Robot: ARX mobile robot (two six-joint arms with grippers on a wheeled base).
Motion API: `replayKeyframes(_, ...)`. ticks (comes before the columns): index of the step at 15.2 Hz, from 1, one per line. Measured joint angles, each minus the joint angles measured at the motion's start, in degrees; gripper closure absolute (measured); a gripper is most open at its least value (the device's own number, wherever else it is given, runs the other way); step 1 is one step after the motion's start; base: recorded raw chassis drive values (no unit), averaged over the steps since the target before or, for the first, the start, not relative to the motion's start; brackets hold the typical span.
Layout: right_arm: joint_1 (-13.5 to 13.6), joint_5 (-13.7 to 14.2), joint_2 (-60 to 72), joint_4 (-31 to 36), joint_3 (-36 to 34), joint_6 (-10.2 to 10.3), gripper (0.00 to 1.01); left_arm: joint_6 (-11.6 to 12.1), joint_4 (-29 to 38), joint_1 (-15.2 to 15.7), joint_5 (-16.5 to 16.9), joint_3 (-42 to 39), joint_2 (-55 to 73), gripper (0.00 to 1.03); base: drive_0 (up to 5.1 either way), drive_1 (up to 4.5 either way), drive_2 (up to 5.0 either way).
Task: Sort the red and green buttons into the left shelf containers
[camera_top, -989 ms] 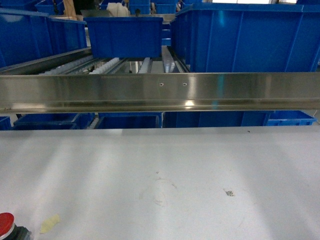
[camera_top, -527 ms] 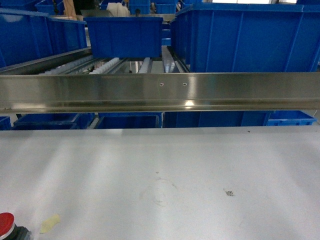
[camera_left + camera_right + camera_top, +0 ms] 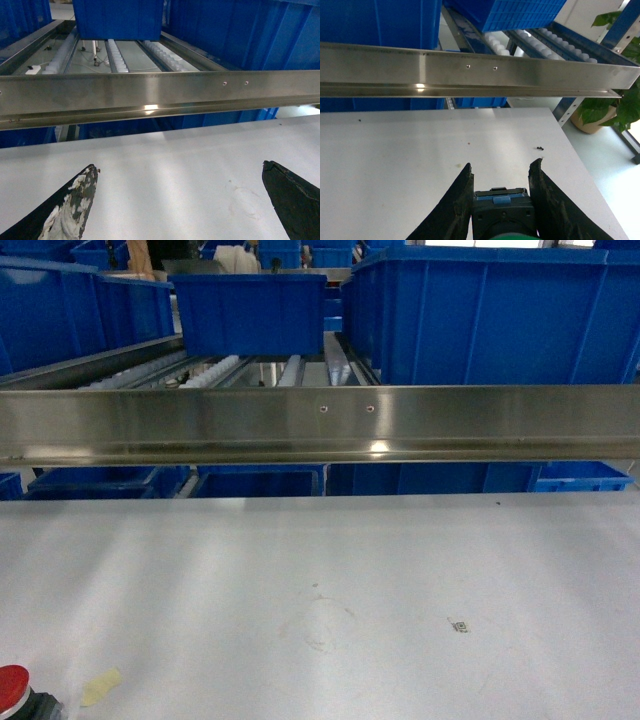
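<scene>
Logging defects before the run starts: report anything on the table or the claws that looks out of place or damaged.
A yellowish tape scrap lies loose on the white table, beside the red button at the head view's lower left corner. Faint scuff marks mar the table's middle. The left claw, open, has white chipped patches on one fingertip.

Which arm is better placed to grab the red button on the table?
Left. The red button sits at the table's near-left corner, and the left gripper is open and empty; the right gripper is clamped on a dark-bodied item.
</scene>
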Motion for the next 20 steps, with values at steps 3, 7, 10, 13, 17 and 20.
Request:
replayKeyframes(3,0.0,-0.09,0.17,0.13,-0.09,-0.42,0.72,3.45,4.04,-2.4,-1.16,4.2,19.1,0.05,0.0,0.0,0.0)
replayKeyframes(7,0.02,-0.2,0.2,0.04,-0.09,-0.55,0.72,8.94,-0.74,-5.77,-6.64,6.95,34.23,0.05,0.0,0.0,0.0)
replayKeyframes(10,0.02,-0.2,0.2,0.04,-0.09,-0.55,0.72,9.94,-2.4,-7.87,-7.67,6.93,30.6,0.05,0.0,0.0,0.0)
replayKeyframes(13,0.02,-0.2,0.2,0.04,-0.09,-0.55,0.72,11.96,-1.53,-8.68,-8.66,7.1,31.71,0.05,0.0,0.0,0.0)
replayKeyframes(17,0.02,-0.26,0.2,0.04,-0.09,-0.55,0.72,13.38,0.79,-6.03,-11.23,5.81,35.58,0.05,0.0,0.0,0.0)
replayKeyframes(20,0.0,-0.22,0.2,0.04,-0.09,-0.55,0.72,13.38,3.56,-6.71,-11.74,4.57,36.79,0.05,0.0,0.0,0.0)
